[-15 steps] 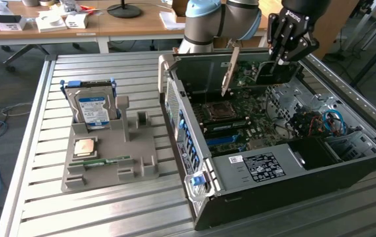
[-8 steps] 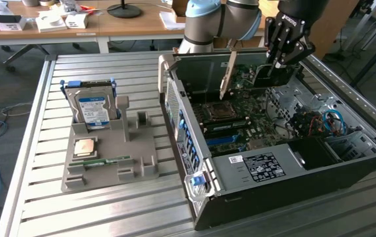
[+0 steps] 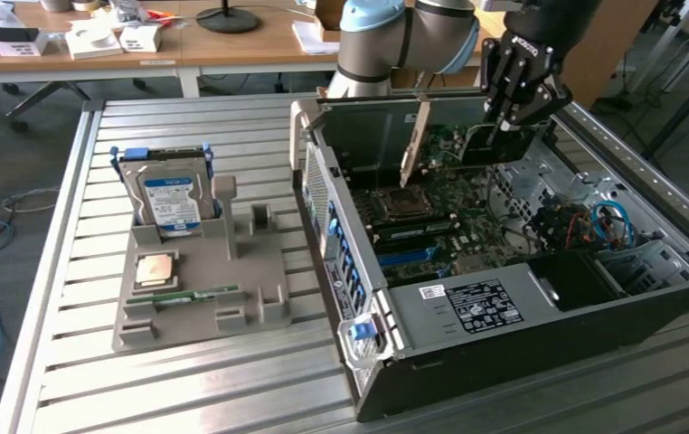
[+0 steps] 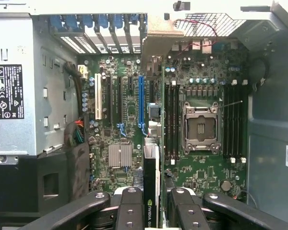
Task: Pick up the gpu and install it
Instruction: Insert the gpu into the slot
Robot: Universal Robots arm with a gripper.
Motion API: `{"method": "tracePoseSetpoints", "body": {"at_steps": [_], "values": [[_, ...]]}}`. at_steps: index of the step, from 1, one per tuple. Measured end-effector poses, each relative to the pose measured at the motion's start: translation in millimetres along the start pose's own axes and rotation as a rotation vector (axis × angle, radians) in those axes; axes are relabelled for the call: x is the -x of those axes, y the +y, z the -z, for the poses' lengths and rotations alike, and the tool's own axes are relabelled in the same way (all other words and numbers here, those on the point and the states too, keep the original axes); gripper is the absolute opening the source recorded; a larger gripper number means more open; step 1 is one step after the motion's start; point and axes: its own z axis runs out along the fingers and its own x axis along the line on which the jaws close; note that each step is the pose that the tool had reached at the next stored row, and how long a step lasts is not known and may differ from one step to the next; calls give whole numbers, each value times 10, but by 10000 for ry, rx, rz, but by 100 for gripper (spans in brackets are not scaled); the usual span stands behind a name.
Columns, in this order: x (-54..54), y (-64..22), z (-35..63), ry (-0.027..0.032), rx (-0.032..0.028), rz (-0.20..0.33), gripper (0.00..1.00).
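Black open computer case (image 3: pixel 477 312) on the slatted metal desk (image 3: pixel 200 384), a flat black-shrouded gpu (image 3: pixel 480 146) held inside it.
At the exterior view's left, a grey plastic tray (image 3: pixel 206 285) carries an upright silver-and-blue hard drive (image 3: pixel 170 199). Further right, the black end effector (image 3: pixel 507 122) is closed partway on the gpu, fingers (image 4: pixel 129 211) pressing both faces, above the green motherboard (image 3: pixel 471 231).

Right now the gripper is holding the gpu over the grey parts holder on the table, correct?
One detail is off: the gripper does hold the gpu, but over the motherboard inside the open computer case, not over the grey parts holder, which sits apart from the case. The exterior view shows this.
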Motion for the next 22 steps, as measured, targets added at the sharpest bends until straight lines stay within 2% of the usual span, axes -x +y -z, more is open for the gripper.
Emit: {"method": "tracePoseSetpoints", "body": {"at_steps": [6,15,22], "values": [[1,0,-9,-6,-2,0,27],[2,-3,-133,-3,-1,0,27],[2,-3,-186,-1,-1,0,27]]}}
